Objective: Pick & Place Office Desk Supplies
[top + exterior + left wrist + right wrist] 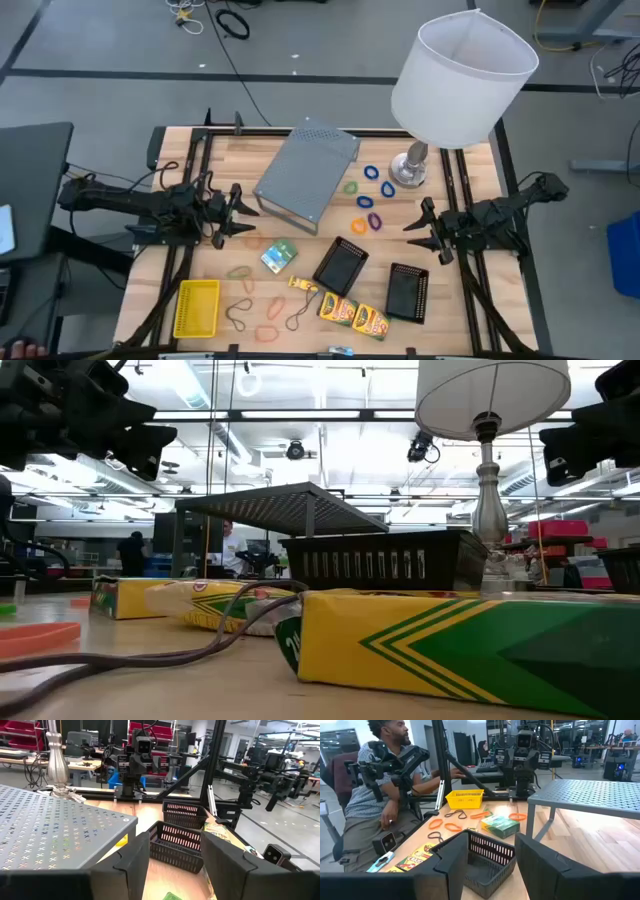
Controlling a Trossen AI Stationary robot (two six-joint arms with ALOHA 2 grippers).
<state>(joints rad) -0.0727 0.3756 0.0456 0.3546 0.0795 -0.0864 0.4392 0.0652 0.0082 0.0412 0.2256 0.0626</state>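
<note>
Now | mesh trays (340,265): 2 | crayon boxes (352,314): 2 | left tool (243,213), right tool (418,237): spread, empty

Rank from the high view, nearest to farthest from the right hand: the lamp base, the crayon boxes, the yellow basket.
1. Lamp base: just behind the right hand, on its inner side.
2. Crayon boxes: nearer the front edge, toward the table's middle.
3. Yellow basket: far across, at the front corner on the left arm's side.

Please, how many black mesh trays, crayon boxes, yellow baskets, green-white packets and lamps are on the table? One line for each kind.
Black mesh trays: 2
Crayon boxes: 2
Yellow basket: 1
Green-white packet: 1
Lamp: 1
Total: 7
</note>
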